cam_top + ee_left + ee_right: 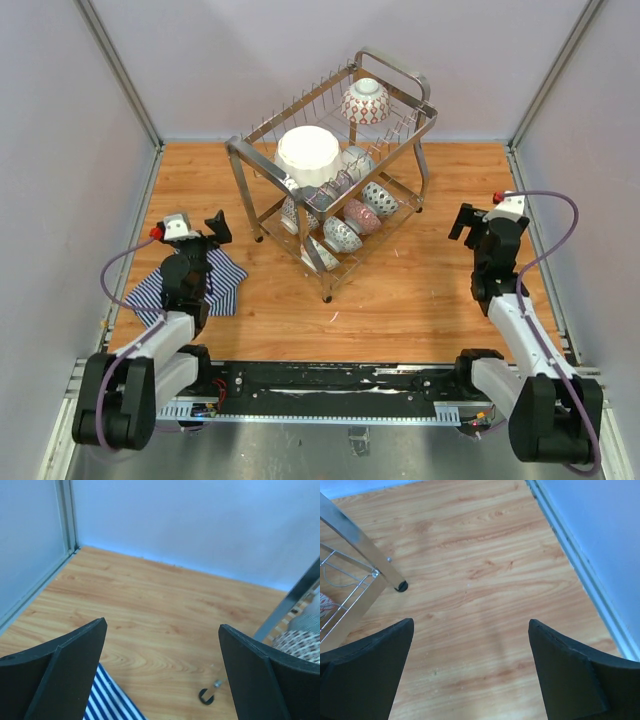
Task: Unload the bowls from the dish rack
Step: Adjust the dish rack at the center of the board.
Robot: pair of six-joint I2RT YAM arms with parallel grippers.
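The chrome dish rack [398,68] stands at the middle back of the wooden table. On its upper tier sit a large white scalloped bowl [308,155] and a red-lattice bowl [366,102]. Several small patterned bowls [343,235] stand on edge in the lower tier. My left gripper [218,228] hangs open to the left of the rack, holding nothing. My right gripper [465,220] is open to the rack's right, also holding nothing. The left wrist view shows open fingers [75,655] over bare wood, a rack foot [206,696] and a patterned bowl [300,642]. The right wrist view shows a rack leg [360,545].
A blue-white striped cloth [190,280] lies under the left arm and shows as a corner [112,700] in the left wrist view. Pale walls close in the table on the left, back and right. A black rail [330,380] runs along the near edge.
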